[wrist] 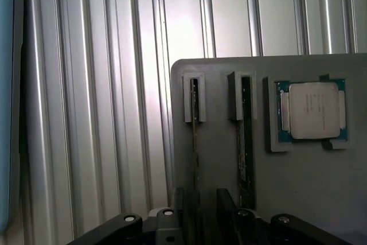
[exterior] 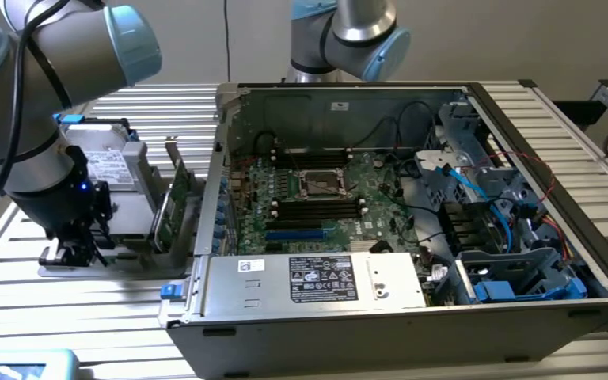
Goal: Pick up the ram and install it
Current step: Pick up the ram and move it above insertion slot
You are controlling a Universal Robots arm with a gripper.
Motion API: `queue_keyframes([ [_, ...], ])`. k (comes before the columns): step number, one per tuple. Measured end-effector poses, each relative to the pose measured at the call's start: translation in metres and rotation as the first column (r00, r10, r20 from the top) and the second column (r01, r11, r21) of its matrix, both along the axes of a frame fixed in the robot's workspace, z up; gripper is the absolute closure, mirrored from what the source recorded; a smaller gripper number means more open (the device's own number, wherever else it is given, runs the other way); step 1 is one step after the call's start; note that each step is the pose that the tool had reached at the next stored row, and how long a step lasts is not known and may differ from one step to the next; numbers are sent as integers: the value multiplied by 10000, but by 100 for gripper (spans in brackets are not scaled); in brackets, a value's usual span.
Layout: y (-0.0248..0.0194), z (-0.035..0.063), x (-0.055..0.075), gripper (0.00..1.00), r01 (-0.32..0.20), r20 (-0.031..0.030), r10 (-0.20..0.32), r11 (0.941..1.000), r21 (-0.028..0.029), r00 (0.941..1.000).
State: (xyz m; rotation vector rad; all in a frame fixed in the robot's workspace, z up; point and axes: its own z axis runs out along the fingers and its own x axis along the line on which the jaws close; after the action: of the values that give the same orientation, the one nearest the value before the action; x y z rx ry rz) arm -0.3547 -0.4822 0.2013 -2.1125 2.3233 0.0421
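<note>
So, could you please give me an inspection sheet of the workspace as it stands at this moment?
Surface: ribbed aluminium table, carrying a grey holder and an open computer case.
Job's things: the ram stands on edge in a holder slot; the motherboard lies exposed in the case.
Clutter: a second board in the neighbouring slot; a processor in its recess.
Grippers: the gripper is open, straddling the ram without closing on it.
Cables: blue and black cables inside the case.
Surroundings: plain wall behind.
</note>
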Motion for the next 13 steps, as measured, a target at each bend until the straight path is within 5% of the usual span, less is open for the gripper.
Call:
queue_keyframes([
  [13,0,-46,0,66,-40,-2,40,10000,-2,10000],
])
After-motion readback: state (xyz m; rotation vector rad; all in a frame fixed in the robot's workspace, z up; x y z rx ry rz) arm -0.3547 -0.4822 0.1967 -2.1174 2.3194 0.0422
